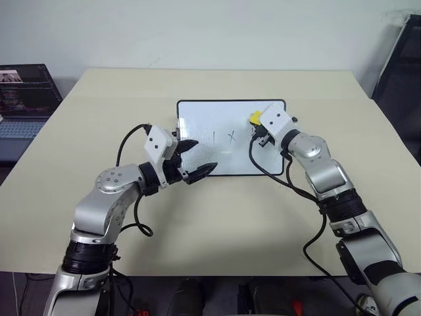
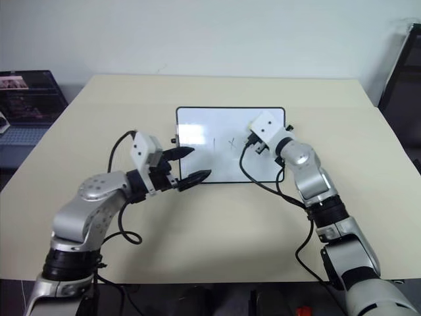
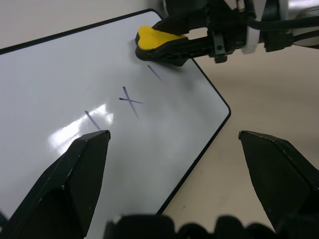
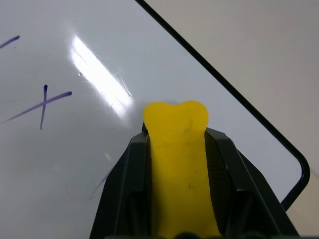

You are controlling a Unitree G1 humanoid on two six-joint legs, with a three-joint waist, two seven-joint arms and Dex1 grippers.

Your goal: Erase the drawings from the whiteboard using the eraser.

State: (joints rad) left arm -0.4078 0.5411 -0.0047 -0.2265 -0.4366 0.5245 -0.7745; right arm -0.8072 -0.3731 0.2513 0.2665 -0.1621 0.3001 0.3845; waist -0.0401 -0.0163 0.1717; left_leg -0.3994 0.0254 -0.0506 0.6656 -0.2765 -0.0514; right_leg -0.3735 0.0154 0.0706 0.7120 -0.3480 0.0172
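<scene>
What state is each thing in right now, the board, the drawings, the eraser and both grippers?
Whiteboard: flat on the table.
Drawings: all three marks unerased.
Eraser: clamped in the right gripper, over the board by the end stroke.
Right gripper: shut on the eraser.
Left gripper: open, holding nothing, over the board's near left corner.
</scene>
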